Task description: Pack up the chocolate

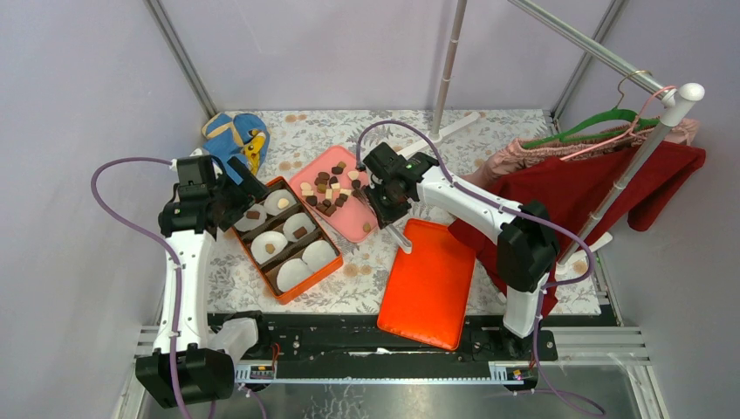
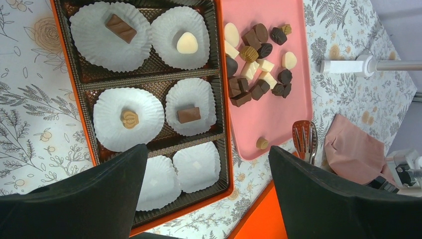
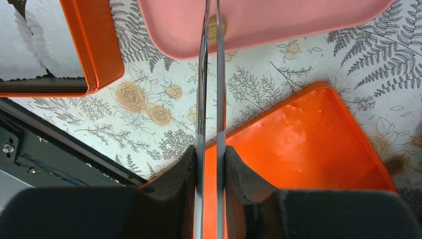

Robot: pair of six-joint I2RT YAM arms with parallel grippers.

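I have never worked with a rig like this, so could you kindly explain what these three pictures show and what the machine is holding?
These are two robot arms bolted to the near edge of a table. The wide picture comes from a fixed camera above and behind them; the other two come from cameras on each wrist, looking past the fingers.

On the flowered table lie an orange box of white paper liners, four of them already holding a chocolate, a pink tray with the loose chocolate, and the box's orange lid.

The left gripper is open and empty, above the box. The right gripper is closed on metal tongs, whose tips reach over the tray's edge.
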